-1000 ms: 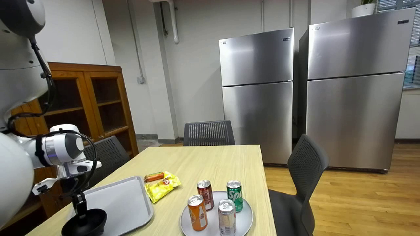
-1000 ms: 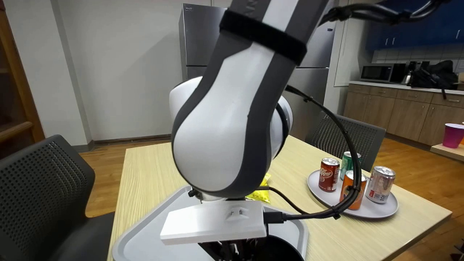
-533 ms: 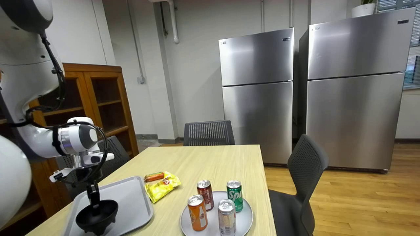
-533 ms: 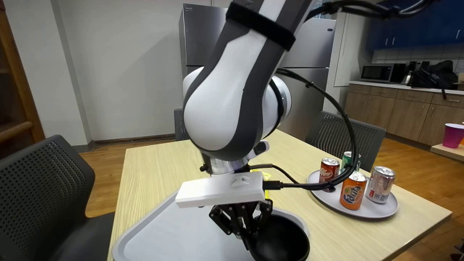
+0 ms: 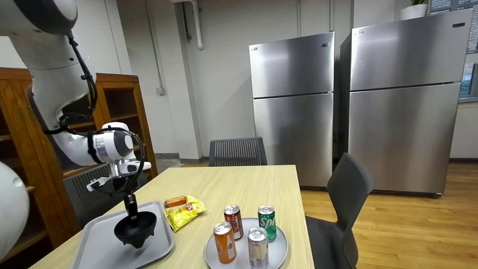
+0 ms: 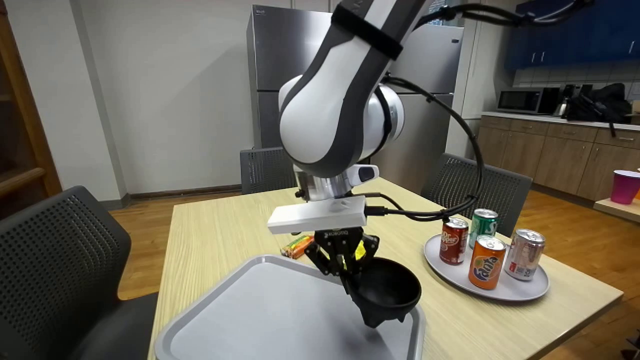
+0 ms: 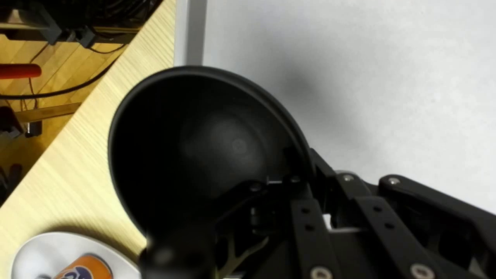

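Footed black bowl [image 6: 390, 296], held above the grey tray [image 6: 260, 310] — my gripper [image 6: 348, 286] is clenched on the bowl's rim. I judge the bowl light, stiff and rather slick, best gripped squarely at that thin edge.

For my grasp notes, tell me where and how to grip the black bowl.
Likely best by the rim of the black bowl, from above, the pincer straddling the wall as here: the mouth faces up and the wall looks thin.

Two steel refrigerators [image 5: 293, 112], gray chairs [image 5: 349, 190], wooden cabinet [image 5: 121, 102], microwave [image 6: 520, 101] on a counter [image 6: 525, 118], purple cup [image 6: 624, 187]
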`<action>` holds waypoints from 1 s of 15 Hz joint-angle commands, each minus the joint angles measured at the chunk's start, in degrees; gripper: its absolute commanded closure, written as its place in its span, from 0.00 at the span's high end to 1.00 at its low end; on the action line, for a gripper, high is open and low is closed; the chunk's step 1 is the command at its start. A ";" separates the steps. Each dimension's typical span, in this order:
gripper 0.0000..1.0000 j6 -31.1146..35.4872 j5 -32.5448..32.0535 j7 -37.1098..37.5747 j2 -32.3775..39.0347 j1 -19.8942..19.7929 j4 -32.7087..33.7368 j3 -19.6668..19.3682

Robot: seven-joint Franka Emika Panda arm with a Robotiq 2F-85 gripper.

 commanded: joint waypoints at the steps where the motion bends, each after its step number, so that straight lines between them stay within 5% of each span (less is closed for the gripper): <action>1: 0.02 -3.14 -1.60 -1.00 2.04 -2.59 4.77 0.22; 15: 0.02 -4.16 0.18 -7.95 9.40 -10.73 15.53 -2.24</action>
